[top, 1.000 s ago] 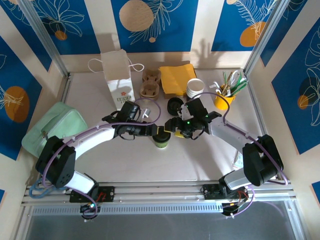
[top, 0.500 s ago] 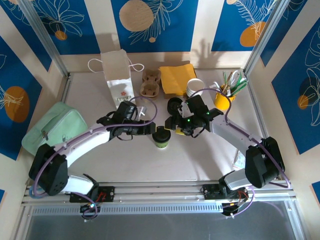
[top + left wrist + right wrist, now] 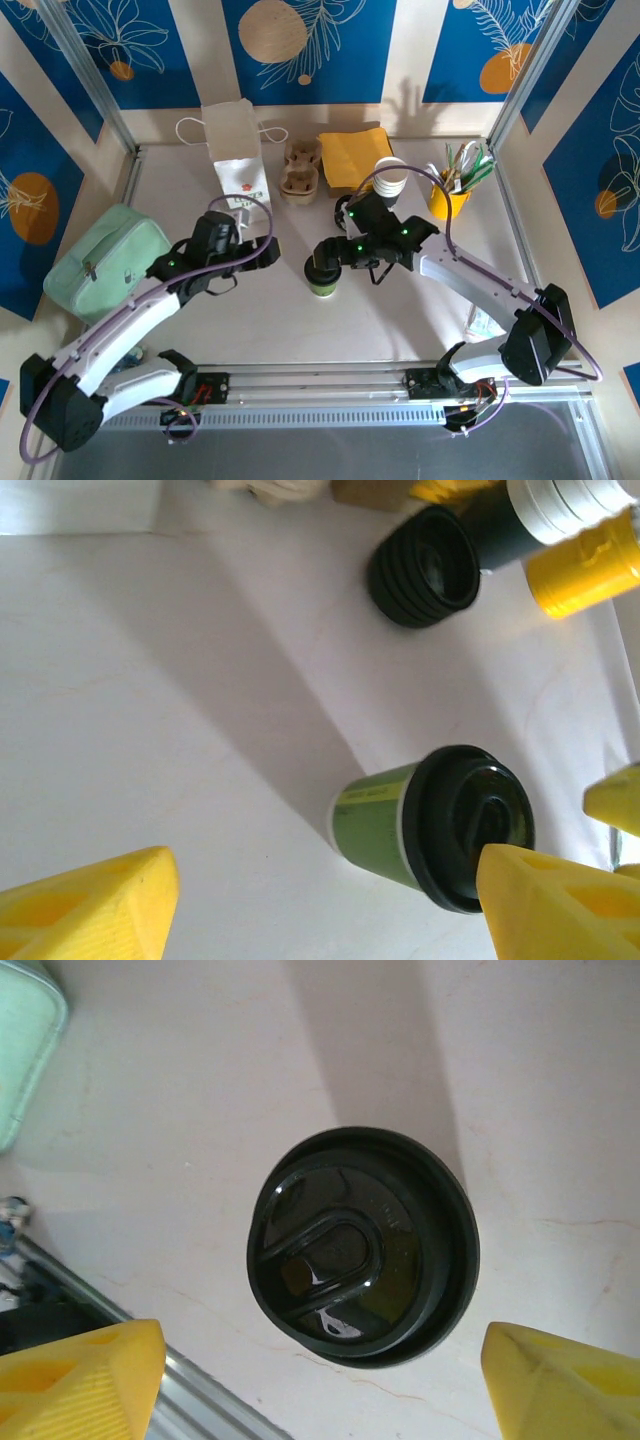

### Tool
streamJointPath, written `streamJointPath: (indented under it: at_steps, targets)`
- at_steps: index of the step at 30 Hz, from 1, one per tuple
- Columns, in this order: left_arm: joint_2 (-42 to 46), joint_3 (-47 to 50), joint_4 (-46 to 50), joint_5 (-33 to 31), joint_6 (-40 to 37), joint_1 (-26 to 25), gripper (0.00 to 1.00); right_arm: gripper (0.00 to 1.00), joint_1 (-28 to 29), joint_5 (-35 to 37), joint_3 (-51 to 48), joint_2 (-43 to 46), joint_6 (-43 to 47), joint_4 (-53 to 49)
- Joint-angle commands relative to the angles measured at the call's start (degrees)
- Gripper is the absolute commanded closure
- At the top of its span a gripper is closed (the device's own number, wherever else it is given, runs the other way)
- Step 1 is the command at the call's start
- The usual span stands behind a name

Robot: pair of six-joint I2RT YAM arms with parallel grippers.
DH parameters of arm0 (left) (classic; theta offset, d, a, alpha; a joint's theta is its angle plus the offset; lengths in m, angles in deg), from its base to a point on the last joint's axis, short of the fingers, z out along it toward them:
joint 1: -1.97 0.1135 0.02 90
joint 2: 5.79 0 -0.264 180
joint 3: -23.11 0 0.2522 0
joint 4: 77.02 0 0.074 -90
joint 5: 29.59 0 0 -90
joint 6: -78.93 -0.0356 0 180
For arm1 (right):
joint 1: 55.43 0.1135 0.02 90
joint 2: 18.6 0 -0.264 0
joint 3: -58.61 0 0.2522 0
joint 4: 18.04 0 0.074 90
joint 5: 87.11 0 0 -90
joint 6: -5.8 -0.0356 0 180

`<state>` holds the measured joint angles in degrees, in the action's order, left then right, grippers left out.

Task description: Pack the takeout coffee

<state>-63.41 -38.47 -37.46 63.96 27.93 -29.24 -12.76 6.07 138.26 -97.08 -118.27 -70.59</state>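
Packing looks barely begun: the coffee cup stands upright on the bench near its middle, black lid on, outside any container. The white paper bag and the cardboard cup carriers are at the far side, well apart from it. The green pouch lies at the left edge. Which of these is meant to take the cup I cannot tell.

The right end effector hovers over the cup with its fingers spread wide. In the right wrist view the lid sits between the two yellow fingers with bare bench on either side, so nothing is pinched. The left end effector is spread too and empty, just to the left of the cup. In the left wrist view the cup lies beside one fingertip, and contact cannot be judged there.

Lidding seems done. What is left, as I judge it: close on the cup, lift it level, set it into its container and release.
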Motion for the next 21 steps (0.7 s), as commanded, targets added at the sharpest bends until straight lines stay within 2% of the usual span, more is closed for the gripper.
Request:
streamJointPath:
  at_steps: [1, 9, 21]
  targets:
    - [3.4, 1.4, 3.2, -3.2, 0.6, 1.9, 0.21, 0.16, 3.3, 9.7, 3.3, -2.0, 1.1, -5.4]
    - [6.8, 2.3, 5.1, -3.0, 0.5, 4.0, 0.2, 0.14, 10.5, 18.4, 9.6, -8.9, 3.2, -9.8]
    - [6.6, 3.0, 4.4, -1.6, 1.1, 4.6, 0.2, 0.14, 12.9, 24.3, 14.4, -13.9, 3.7, -13.7]
